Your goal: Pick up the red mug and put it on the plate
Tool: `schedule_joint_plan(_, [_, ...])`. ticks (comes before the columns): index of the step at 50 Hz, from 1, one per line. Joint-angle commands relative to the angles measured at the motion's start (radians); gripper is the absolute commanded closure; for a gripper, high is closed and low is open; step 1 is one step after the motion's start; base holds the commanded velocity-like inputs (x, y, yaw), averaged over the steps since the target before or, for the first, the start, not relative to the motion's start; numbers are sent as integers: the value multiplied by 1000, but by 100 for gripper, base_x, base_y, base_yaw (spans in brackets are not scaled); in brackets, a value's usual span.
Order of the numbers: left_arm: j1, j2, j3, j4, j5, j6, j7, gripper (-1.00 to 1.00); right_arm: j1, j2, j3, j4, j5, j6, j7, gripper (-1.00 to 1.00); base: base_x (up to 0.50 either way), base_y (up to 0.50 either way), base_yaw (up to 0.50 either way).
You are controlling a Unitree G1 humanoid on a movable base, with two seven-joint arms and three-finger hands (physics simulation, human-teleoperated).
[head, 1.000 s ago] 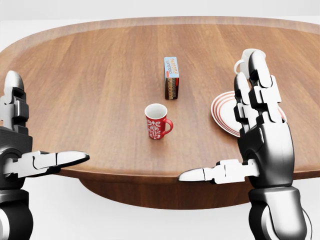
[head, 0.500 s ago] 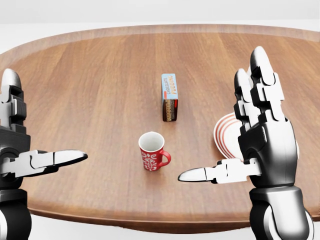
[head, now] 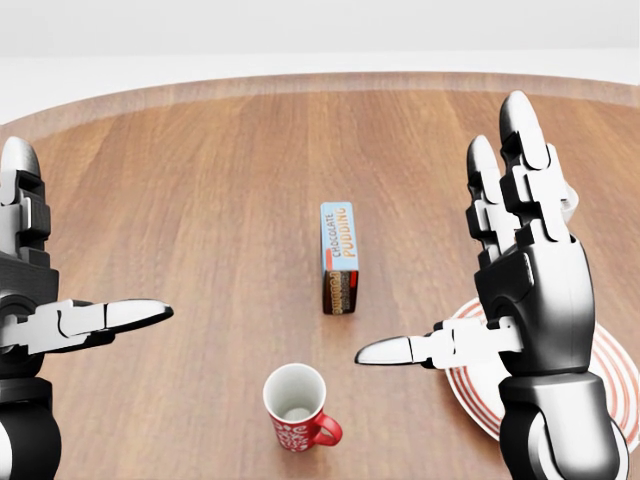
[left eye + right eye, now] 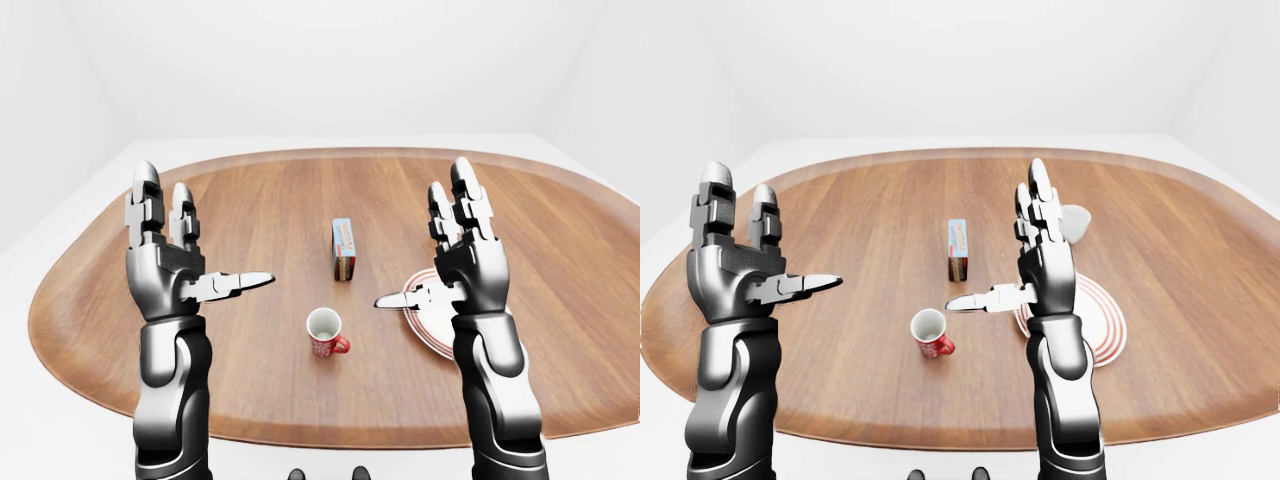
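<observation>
The red mug (image 3: 297, 408) with a white pattern stands upright on the wooden table (image 3: 200, 200), near the bottom middle of the head view, handle to the right. The white plate with red rings (image 4: 1105, 322) lies to the mug's right, partly hidden behind my right hand. My right hand (image 3: 445, 235) is open, fingers up and thumb pointing left, above and right of the mug. My left hand (image 3: 95, 230) is open at the left, thumb pointing right, well apart from the mug. Both hands are empty.
A blue chocolate pudding box (image 3: 339, 257) stands upright just above the mug in the head view. A white cup (image 4: 1074, 222) stands beyond the plate, behind my right hand. The oval table's near edge (image 4: 300, 430) runs along the bottom of the eye views.
The whole head view has shifted: the mug, box and plate slid down and grew larger, so the camera moved toward the table. Both hands keep their open pose.
</observation>
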Motion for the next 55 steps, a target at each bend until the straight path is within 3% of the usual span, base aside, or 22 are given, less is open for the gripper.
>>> schedule_joint_plan(1, [2, -1, -1, 7, 3, 0, -2, -100, 1, 0, 2, 0, 0, 0, 2, -100, 50, -2, 0])
schedule_joint_plan(22, [5, 0, 3, 3, -2, 0, -1, -100, -5, 3, -2, 13, -12, 0, -19, -100, 49, -3, 0])
schedule_joint_plan(37, [8, 0, 6, 1, -3, 0, -1, -100, 10, 7, 19, 22, -34, 0, -19, -100, 0, 0, 0])
schedule_joint_plan(38, [13, 0, -2, -16, 2, 0, 1, -100, 47, 9, 210, 56, -132, 0, 47, -100, 0, 0, 0])
schedule_joint_plan(55, [9, -1, 3, -34, -1, 0, 2, -100, 67, 49, 282, 60, -245, 0, 114, -100, 0, 0, 0])
